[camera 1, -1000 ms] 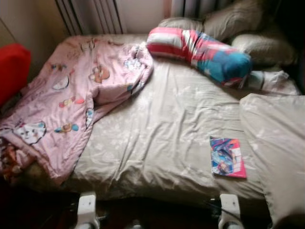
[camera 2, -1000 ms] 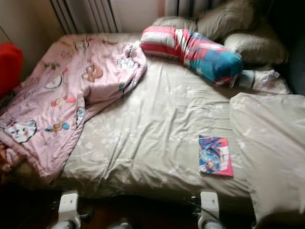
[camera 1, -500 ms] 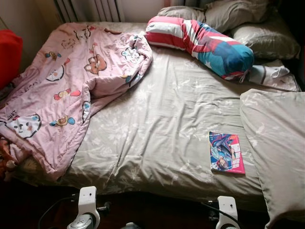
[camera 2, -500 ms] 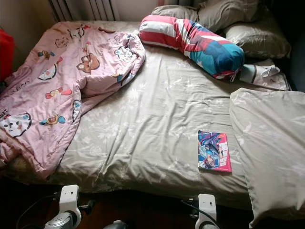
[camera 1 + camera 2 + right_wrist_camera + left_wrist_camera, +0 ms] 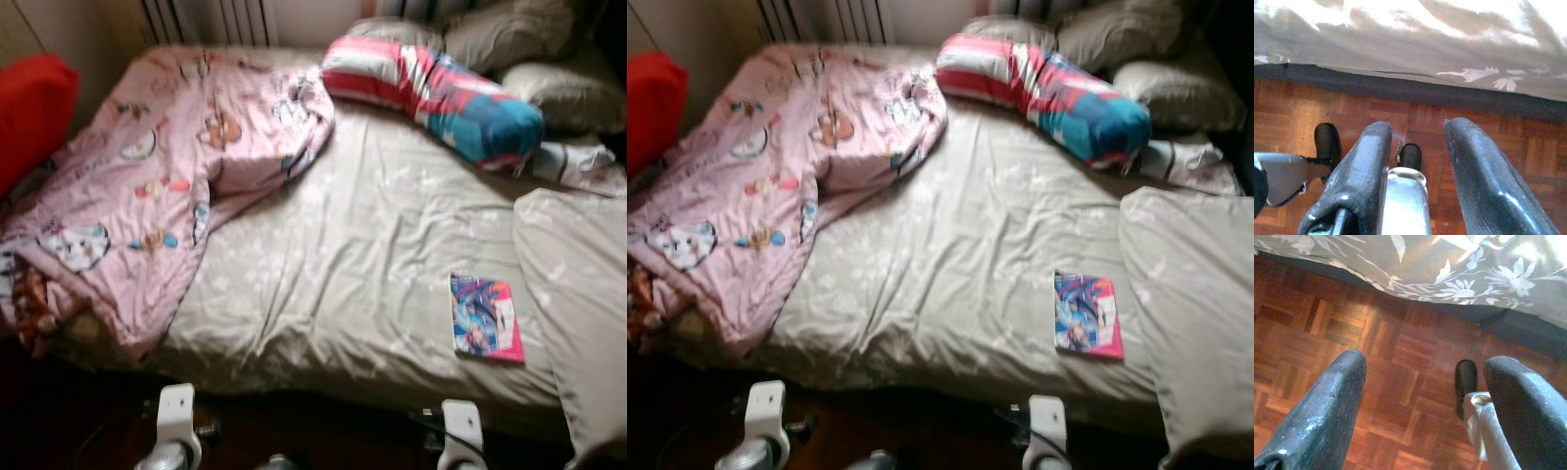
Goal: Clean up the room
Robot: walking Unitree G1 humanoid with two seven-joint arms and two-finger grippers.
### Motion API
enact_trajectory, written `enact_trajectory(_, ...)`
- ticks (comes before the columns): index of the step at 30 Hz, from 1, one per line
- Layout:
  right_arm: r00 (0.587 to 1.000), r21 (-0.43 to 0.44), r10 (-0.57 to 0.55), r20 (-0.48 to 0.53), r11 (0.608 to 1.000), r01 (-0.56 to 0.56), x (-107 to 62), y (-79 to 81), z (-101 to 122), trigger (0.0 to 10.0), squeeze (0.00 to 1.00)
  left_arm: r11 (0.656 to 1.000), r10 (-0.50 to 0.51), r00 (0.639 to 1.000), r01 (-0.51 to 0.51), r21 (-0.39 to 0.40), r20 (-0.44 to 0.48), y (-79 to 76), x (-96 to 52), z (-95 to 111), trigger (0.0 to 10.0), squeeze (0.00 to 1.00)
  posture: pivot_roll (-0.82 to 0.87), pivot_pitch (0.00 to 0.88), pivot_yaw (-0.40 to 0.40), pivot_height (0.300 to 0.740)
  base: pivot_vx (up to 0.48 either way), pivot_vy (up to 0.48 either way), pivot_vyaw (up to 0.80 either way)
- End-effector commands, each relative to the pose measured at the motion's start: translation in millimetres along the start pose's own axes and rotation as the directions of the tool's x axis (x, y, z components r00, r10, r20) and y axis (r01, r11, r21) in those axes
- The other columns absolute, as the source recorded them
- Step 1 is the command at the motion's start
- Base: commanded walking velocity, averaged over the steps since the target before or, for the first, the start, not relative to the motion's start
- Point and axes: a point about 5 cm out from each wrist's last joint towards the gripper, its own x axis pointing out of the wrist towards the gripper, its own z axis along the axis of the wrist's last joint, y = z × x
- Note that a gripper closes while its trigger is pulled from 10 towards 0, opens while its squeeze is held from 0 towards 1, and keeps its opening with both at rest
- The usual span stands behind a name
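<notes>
Apparently unmade bed point(image 5: 353, 255), parquet floor point(image 5: 1400, 382)

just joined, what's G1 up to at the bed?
Nothing is being handled yet. The robot stands at the foot of the bed, both arms low: the left gripper and right gripper are open and empty over the parquet floor. A pink blanket lies rumpled on the left, a book sits near the right pillow.

Matt cloth bedsheet point(image 5: 333, 264), glossy paper magazine point(image 5: 485, 317), polished wood parquet floor point(image 5: 1400, 382)
</notes>
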Motion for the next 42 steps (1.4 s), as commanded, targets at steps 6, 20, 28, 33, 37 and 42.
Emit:
enact_trajectory(6, 0.999, 0.008, -0.016, -0.035, 1.000, 0.017, -2.9, -4.5, -11.4, 10.0, 0.00, 1.000, 0.001, 0.999, -0.001, 0.007, -0.041, 0.1, -2.0, -10.7, 10.0, 0.00, 0.00, 0.179, 0.058, 0.740, 0.000, 0.480, 0.00)
enact_trajectory(20, 0.999, 0.010, -0.013, -0.033, 1.000, 0.013, -2.6, -2.4, -10.9, 10.0, 0.00, 1.000, 0.001, 0.999, -0.001, 0.008, -0.040, 0.4, -1.9, -10.2, 10.0, 0.00, 0.00, 0.185, 0.062, 0.740, 0.000, 0.480, 0.00)
enact_trajectory(28, 0.999, 0.014, -0.016, -0.033, 1.000, 0.016, -2.8, -3.0, -11.3, 10.0, 0.00, 1.000, 0.000, 0.999, 0.000, 0.006, -0.040, 0.3, -1.9, -10.0, 10.0, 0.00, 0.00, 0.185, 0.061, 0.740, 0.000, 0.480, 0.00)
enact_trajectory(33, 0.999, 0.012, -0.015, -0.034, 1.000, 0.016, -2.8, -3.5, -11.2, 10.0, 0.00, 1.000, 0.000, 0.999, 0.000, 0.007, -0.040, 0.1, -1.8, -10.0, 10.0, 0.00, 0.01, 0.183, 0.061, 0.740, 0.000, 0.480, 0.00)
enact_trajectory(37, 0.999, 0.012, -0.015, -0.035, 1.000, 0.015, -2.8, -3.4, -11.3, 10.0, 0.00, 1.000, 0.001, 0.999, 0.000, 0.007, -0.041, 0.2, -1.9, -10.0, 10.0, 0.00, 0.01, 0.182, 0.061, 0.740, 0.000, 0.480, 0.00)
enact_trajectory(42, 0.999, 0.010, -0.010, -0.035, 1.000, 0.010, -2.8, -1.8, -11.5, 10.0, 0.00, 1.000, 0.002, 0.999, -0.002, 0.008, -0.043, 0.5, -1.8, -10.0, 10.0, 0.00, 0.01, 0.181, 0.062, 0.740, 0.000, 0.480, 0.00)
